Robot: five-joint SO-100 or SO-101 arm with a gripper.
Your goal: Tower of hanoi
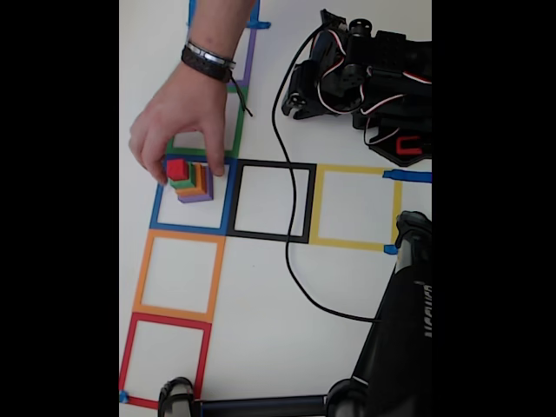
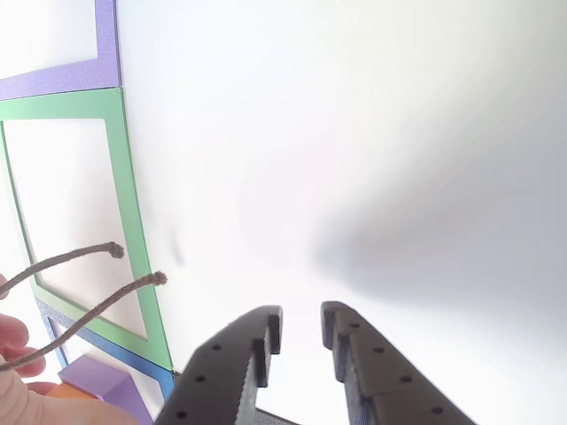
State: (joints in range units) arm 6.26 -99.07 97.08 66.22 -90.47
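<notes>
Red, green, orange and purple cubes stand stacked as a small tower (image 1: 192, 180) inside the blue tape square outline (image 1: 193, 201) on the white table (image 1: 261, 321), the red cube (image 1: 177, 168) on top. A person's hand (image 1: 178, 113), a dark bracelet (image 1: 208, 62) at the wrist, reaches in from twelve o'clock and touches the stack with its fingertips. At the tower's three o'clock lie a black tape square (image 1: 272, 201) and a yellow one (image 1: 356, 207); at six o'clock, orange (image 1: 178, 275) and red (image 1: 165, 358) outlines. A black cable (image 1: 291, 234) crosses the black square. The black robot arm (image 1: 369, 78) sits folded at two o'clock. In the other view, the black two-finger gripper (image 2: 301, 326) hangs over bare table, jaws slightly parted, holding nothing.
</notes>
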